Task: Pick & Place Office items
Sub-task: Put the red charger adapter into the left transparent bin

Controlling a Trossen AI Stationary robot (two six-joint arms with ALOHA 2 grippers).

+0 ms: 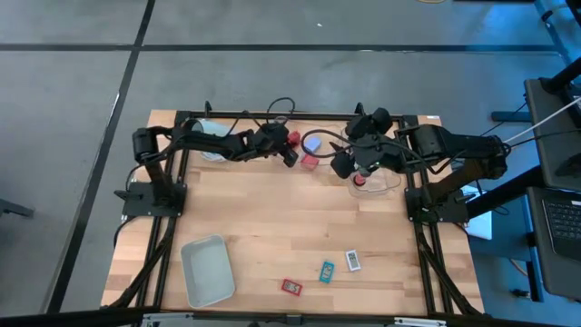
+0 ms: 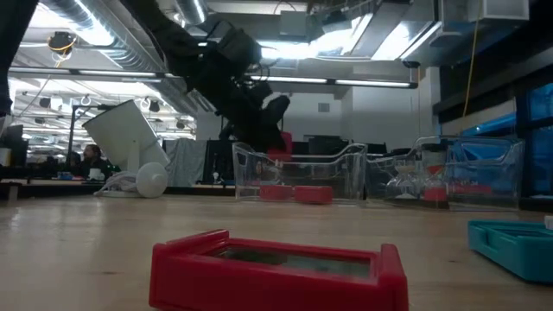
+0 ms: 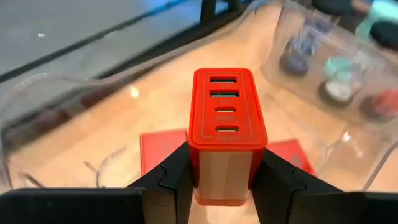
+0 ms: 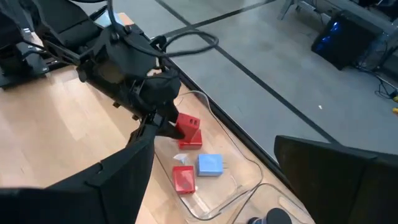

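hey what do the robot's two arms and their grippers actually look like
Both arms are dark, matte black, jointed, with black cables looping along them. The left gripper has two blocky black fingers with stepped inner edges. The right gripper looks equally black and chunky. No markings show.

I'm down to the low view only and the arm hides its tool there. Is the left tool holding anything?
Observer: Yes. The left tool is shut on a red block, upright between its fingers.
Operator: Is it over a bin?
Observer: It is over a clear bin that holds a pale blue block and a red piece.
Operator: And the right tool?
Observer: The right tool is open over the neighbouring bin.
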